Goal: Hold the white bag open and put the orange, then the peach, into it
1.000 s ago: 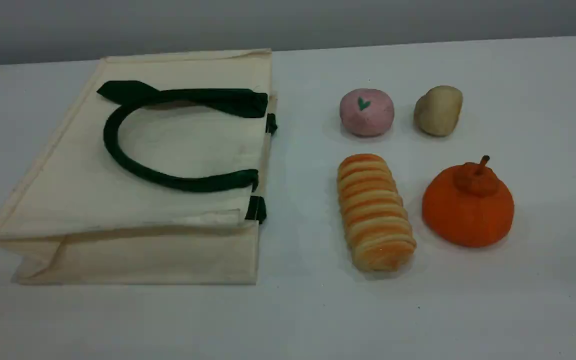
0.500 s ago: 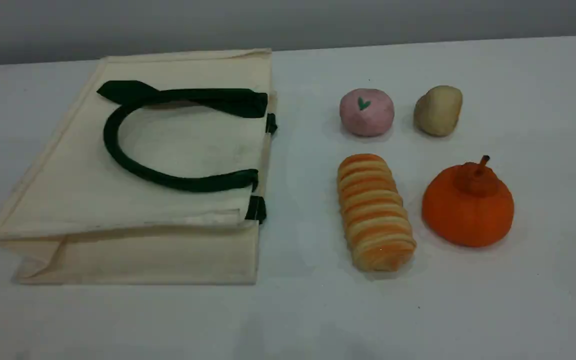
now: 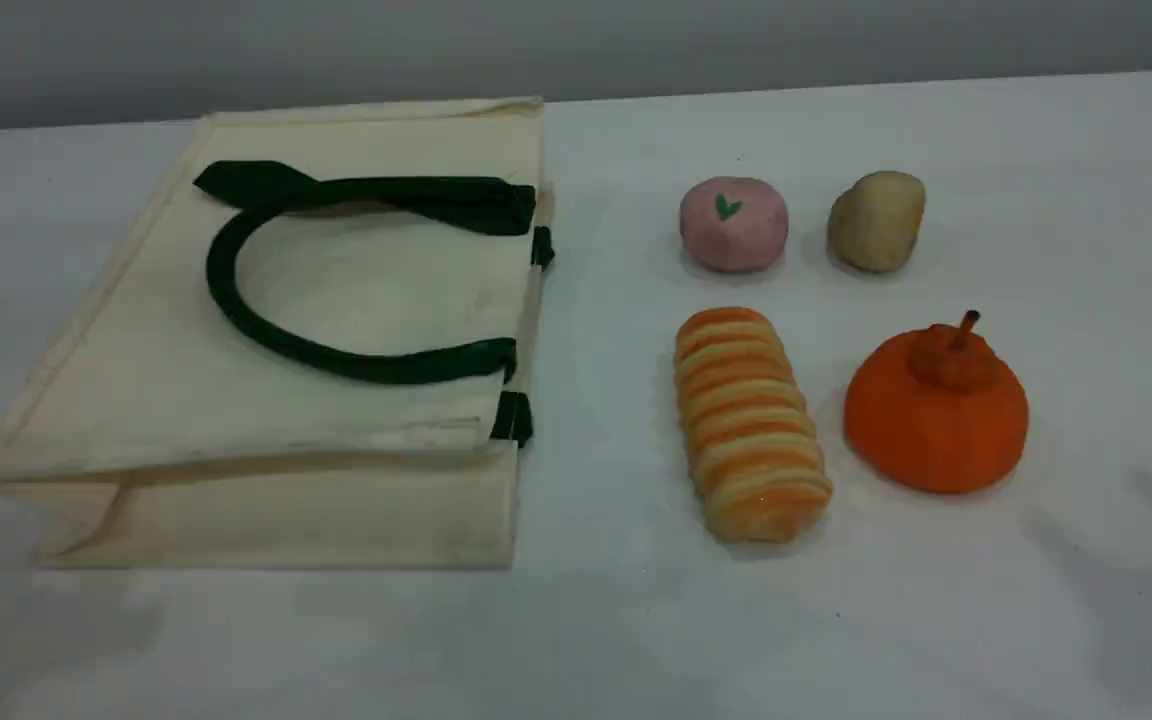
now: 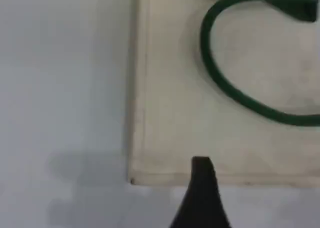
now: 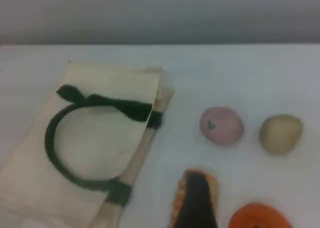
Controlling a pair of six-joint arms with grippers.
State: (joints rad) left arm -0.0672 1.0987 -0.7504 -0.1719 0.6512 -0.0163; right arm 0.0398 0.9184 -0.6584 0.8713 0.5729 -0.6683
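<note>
The white bag (image 3: 266, 430) lies flat on the table's left half, its dark green handle (image 3: 356, 366) looped on top and its mouth facing right. Right of it stand the pink peach (image 3: 733, 224) with a green leaf mark and, nearer the front, the orange (image 3: 936, 410) with a brown stem. Neither arm shows in the scene view. In the left wrist view one dark fingertip (image 4: 201, 170) hovers over the bag's (image 4: 175, 113) corner edge. The right wrist's fingertip (image 5: 197, 198) hangs above the bread, with the peach (image 5: 221, 125) ahead and the orange (image 5: 260, 219) to the right. Nothing is held.
A striped bread roll (image 3: 751, 425) lies between the bag and the orange. A beige potato-like lump (image 3: 876, 222) sits right of the peach. The table (image 3: 636, 640) ends at a grey wall behind.
The bag and the foods have not moved. Soft shadows have spread over the table's front edge and right side.
</note>
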